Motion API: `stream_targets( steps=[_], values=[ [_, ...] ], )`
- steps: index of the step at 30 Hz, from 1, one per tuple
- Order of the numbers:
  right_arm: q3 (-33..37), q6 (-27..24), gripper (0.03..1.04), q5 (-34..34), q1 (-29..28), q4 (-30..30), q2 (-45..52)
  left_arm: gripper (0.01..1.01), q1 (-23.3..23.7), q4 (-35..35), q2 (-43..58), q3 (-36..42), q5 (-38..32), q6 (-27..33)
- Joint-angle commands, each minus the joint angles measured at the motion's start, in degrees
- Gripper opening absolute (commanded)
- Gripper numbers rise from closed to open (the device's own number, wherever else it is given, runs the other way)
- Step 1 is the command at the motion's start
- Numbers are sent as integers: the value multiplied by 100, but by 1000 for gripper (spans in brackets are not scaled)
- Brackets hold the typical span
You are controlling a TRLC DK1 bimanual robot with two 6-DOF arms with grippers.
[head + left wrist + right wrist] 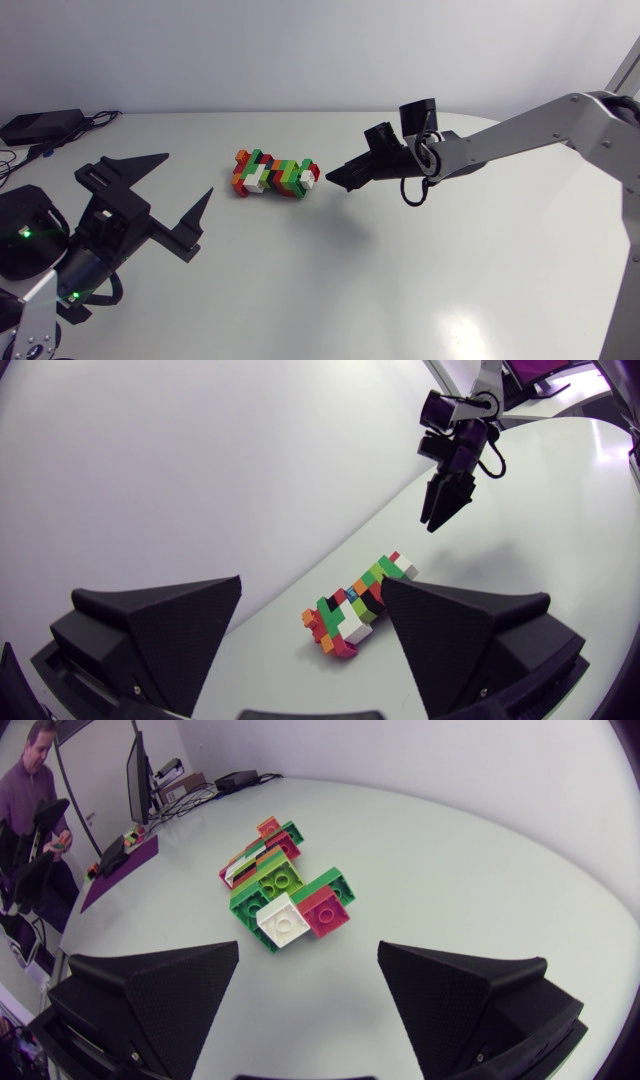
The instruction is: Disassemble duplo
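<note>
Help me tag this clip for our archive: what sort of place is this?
Probably a robotics lab bench: a plain white table, two robot arms' left gripper and right gripper over it, and a duplo assembly between them.

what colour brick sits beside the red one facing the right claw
The brick is white; clearest in the right wrist view.

- The duplo cluster (277, 174) is a jumble of green, red, white and orange, with a thin dark layer in the stack.
- At its near end, a white brick (283, 918) sits against a red brick (325, 910).
- The bench (350, 290) is plain glossy white.
- The left arm's fingers (120, 168) are matte black, and so are the right arm's fingers (350, 172).
- The right arm (520, 130) is silver-grey with black joints.
- A green light (27, 233) glows on the left arm's black housing.
</note>
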Motion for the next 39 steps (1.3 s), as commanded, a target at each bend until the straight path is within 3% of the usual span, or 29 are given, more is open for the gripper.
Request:
stream_targets(
  steps=[1,13,24,30,39],
  values=[
    [286,556,998,-190,-48,-179,385,974,28,91,-55,-150,68,17],
    [813,2481,998,-1200,-241,-223,833,974,28,91,-134,-168,68,9],
    [638,3527,998,-1139,13,-250,798,972,-16,91,-266,-221,94,-9],
    [682,3843,997,-1095,136,-355,859,972,-24,100,-213,-203,94,-26],
    [875,3615,998,-1033,339,-443,1035,972,72,100,-196,-185,121,-44]
  ],
)
